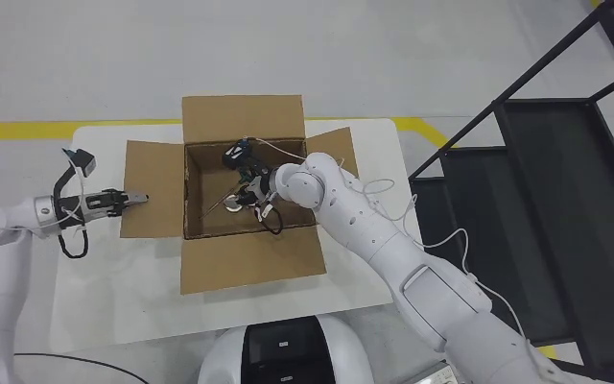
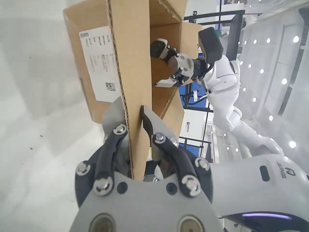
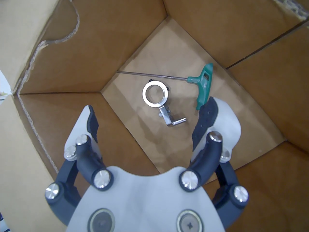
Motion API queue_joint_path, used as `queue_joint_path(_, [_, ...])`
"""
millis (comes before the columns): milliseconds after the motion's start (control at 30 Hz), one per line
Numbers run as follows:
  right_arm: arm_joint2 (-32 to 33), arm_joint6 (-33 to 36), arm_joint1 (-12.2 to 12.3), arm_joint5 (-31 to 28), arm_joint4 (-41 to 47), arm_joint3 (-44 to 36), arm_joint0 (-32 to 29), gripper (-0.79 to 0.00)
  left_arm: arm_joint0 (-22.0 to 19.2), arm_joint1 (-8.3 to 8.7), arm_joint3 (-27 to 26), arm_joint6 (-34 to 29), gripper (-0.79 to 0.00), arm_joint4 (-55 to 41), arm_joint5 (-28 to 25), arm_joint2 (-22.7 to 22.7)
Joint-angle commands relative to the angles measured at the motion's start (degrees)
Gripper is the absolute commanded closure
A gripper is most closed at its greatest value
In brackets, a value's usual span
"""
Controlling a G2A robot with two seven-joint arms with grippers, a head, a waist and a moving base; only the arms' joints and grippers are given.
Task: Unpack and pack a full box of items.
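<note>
Black-padded, my right gripper (image 3: 151, 105) hangs spread wide inside the box (image 3: 108, 37), above a metal ring clamp (image 3: 155, 94) and green T-handle key (image 3: 204, 86) on its floor, while my left gripper (image 2: 131, 107) pinches its side flap (image 2: 125, 49).

Around me lies a smooth pale grey floor (image 1: 384, 48). A yellow painted stripe (image 1: 29, 130) crosses it along the far edge of the white rectangular table (image 1: 115, 288) I work at, showing past both far corners. Just off the table's right edge stands a dark metal staircase with a black rail frame (image 1: 547, 182), and farther out I see rows of small round lamps (image 2: 284, 81) glowing on a pale ceiling, with blue and white wall panels (image 2: 193, 121) behind a black metal frame (image 2: 217, 14).
</note>
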Motion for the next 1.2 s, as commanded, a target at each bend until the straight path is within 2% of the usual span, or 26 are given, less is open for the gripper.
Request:
queue_joint_path(0, [0.0,0.0,0.0,0.0,0.0,0.0,0.0,-0.785,1.2,0.64,-1.9,-0.7,0.000,-0.2,0.7,-0.2])
queue_joint_path(333, [0.0,0.0,0.0,0.0,0.0,0.0,0.0,-0.785,5.0,3.57,-7.5,-2.7,0.000,-2.0,2.8,0.3])
queue_joint_path(467, [0.0,0.0,0.0,0.0,0.0,0.0,0.0,-0.785,5.3,4.60,-7.4,-2.4,0.000,-2.9,2.4,0.4])
queue_joint_path(500, [0.0,0.0,0.0,0.0,0.0,0.0,0.0,-0.785,5.2,4.79,-7.2,-2.3,-0.283,-3.3,2.3,0.5])
queue_joint_path(533, [0.0,0.0,0.0,0.0,0.0,0.0,0.0,-0.785,5.2,4.96,-7.1,-2.2,-0.785,-3.5,2.2,0.7])
queue_joint_path(833, [0.0,0.0,0.0,0.0,0.0,0.0,0.0,-0.785,4.4,6.23,-5.4,-1.4,-0.785,-9.3,1.4,1.1])
queue_joint_path(1033, [-0.7,-1.1,0.1,1.4,-2.5,-0.2,-1.1,-0.785,3.8,7.18,-2.6,1.1,-0.785,-10.8,-1.1,-1.8])
queue_joint_path(1167, [-2.2,-2.0,-0.3,2.1,-4.6,0.9,-1.2,-0.785,4.3,7.89,-3.1,2.3,-0.785,-12.1,-2.3,-4.5])
